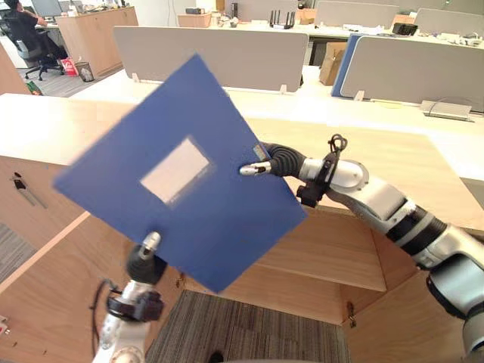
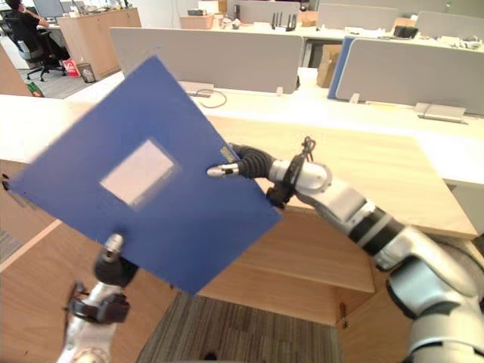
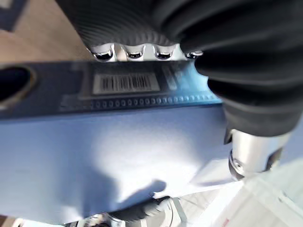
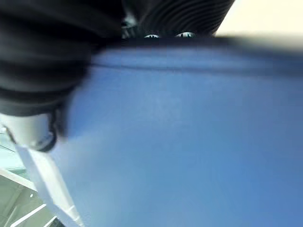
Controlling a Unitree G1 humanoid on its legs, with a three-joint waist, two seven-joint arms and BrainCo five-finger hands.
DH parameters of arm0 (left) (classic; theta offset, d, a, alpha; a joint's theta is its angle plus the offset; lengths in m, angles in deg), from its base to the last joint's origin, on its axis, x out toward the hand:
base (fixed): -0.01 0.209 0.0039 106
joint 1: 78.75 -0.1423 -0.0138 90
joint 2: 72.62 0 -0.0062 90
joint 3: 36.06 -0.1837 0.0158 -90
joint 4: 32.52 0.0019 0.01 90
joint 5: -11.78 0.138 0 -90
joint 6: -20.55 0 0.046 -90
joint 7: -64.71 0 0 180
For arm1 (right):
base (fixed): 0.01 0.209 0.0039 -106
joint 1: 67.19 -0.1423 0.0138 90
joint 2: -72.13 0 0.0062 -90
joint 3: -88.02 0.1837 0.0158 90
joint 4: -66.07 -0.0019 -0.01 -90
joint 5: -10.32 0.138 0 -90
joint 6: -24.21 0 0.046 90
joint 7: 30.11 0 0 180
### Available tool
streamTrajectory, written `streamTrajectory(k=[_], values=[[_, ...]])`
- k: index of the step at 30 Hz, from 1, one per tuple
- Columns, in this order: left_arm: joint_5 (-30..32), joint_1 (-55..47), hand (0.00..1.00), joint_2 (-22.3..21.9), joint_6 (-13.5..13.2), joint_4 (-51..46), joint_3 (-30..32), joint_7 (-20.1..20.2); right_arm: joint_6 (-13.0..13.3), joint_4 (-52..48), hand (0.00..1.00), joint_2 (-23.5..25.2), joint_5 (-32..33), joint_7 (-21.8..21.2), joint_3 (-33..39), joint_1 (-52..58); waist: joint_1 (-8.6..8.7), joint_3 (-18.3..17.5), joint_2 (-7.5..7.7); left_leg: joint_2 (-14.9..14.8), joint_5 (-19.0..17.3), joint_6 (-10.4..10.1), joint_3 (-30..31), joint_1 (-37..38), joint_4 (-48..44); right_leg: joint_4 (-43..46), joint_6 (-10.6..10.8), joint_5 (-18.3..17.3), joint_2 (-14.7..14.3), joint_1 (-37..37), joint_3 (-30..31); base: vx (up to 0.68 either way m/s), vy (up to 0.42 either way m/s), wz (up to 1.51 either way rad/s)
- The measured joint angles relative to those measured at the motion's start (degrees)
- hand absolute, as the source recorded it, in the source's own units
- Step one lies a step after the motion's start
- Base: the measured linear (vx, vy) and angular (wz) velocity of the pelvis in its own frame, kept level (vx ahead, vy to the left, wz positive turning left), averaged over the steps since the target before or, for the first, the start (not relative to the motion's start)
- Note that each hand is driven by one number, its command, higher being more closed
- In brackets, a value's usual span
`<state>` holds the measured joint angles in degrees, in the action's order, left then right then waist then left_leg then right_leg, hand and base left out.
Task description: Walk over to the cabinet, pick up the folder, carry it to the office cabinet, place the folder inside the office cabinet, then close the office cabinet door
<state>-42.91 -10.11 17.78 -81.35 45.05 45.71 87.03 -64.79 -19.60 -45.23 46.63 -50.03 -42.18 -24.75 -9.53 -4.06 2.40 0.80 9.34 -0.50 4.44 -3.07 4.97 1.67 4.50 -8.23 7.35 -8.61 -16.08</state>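
A blue folder (image 1: 189, 151) with a pale label is held up, tilted, in front of the wooden office cabinet (image 1: 370, 155). My left hand (image 1: 145, 261) grips its lower edge from below, thumb on the front face. My right hand (image 1: 276, 160) pinches its right edge, thumb tip on the cover. In the left wrist view the folder's spine (image 3: 123, 85) with a barcode lies between the fingers (image 3: 135, 51) and the thumb (image 3: 251, 151). In the right wrist view the blue cover (image 4: 189, 142) runs under my right hand's fingers (image 4: 184, 35).
The cabinet stands open below its top, with a wooden shelf (image 1: 333, 257) inside and a wooden door panel (image 1: 45, 302) at lower left. Desks with grey dividers (image 1: 219, 53) stand behind. A person sits on a chair (image 1: 26, 38) at the far left. Carpet (image 1: 249, 333) lies below.
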Motion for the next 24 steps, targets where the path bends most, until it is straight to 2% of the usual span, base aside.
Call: streamTrajectory(k=[3,4,5,9,12,15,22,24], values=[[-1.65,0.27,0.0,-5.75,3.62,11.22,1.07,0.94,0.35,-3.0,1.0,8.09,-5.38,0.98,15.96,9.5,0.68,-0.2,-0.96,-0.13,-0.01,0.0,-0.93,-0.02,0.01,0.63,0.03,-0.04,0.04,0.98,1.15,-0.02,0.007,-0.19],[-2.33,0.56,0.0,-7.57,4.65,16.59,2.77,0.46,0.96,-4.03,1.0,11.52,-4.91,0.99,21.77,11.98,1.08,-0.31,-1.46,-0.14,-0.01,0.01,-1.21,-0.06,0.01,0.75,0.08,-0.09,0.06,1.3,1.53,-0.04,0.009,-0.12],[-2.55,0.57,0.0,-8.21,5.22,19.02,3.65,0.21,1.41,-5.11,1.0,12.98,-4.39,1.38,24.4,13.17,1.37,-0.37,-1.67,-0.16,-0.02,0.01,-1.4,-0.07,0.01,0.78,0.08,-0.08,0.06,1.42,1.77,-0.04,0.01,-0.13],[-2.81,0.32,0.0,-10.84,8.24,32.35,9.3,-1.07,6.19,-11.87,1.0,21.19,-4.3,6.99,39.74,21.4,3.11,-0.89,-2.2,-0.19,0.0,0.04,-1.61,-0.03,0.01,0.8,0.09,-0.05,-0.13,1.51,2.06,-0.01,0.0,-0.03],[-2.8,0.26,0.0,-12.38,9.96,38.71,11.83,-2.72,7.17,-13.79,1.0,24.08,-6.95,10.88,44.11,27.63,4.0,-1.1,-2.17,-0.31,0.0,0.04,-1.63,-0.01,0.01,0.77,0.09,-0.03,-0.27,1.51,2.1,0.0,0.0,0.0],[-3.07,0.26,0.0,-14.13,10.47,41.28,13.31,-3.66,7.14,-13.83,1.0,25.37,-10.99,12.96,45.12,31.72,4.22,-1.1,-2.13,-0.45,0.0,0.04,-1.67,0.01,0.02,0.65,0.18,0.07,-0.44,1.51,2.15,0.0,0.0,0.0],[-2.29,0.68,0.0,-13.92,10.47,48.21,14.18,-5.11,7.09,-13.84,1.0,26.76,-16.18,13.87,45.21,32.59,4.12,-0.9,-1.47,-1.05,-0.04,0.01,-1.82,-0.13,0.02,0.21,0.18,0.31,-0.53,1.5,2.41,0.0,0.0,0.0],[-0.07,0.66,0.0,-13.68,10.43,50.75,14.26,-5.2,7.09,-14.14,1.0,26.78,-20.5,14.57,45.25,32.59,4.13,-0.9,-1.36,-1.23,-0.05,-0.02,-1.96,-0.12,0.02,0.12,0.12,0.36,-0.69,1.5,2.56,-0.01,-0.015,-0.04]])
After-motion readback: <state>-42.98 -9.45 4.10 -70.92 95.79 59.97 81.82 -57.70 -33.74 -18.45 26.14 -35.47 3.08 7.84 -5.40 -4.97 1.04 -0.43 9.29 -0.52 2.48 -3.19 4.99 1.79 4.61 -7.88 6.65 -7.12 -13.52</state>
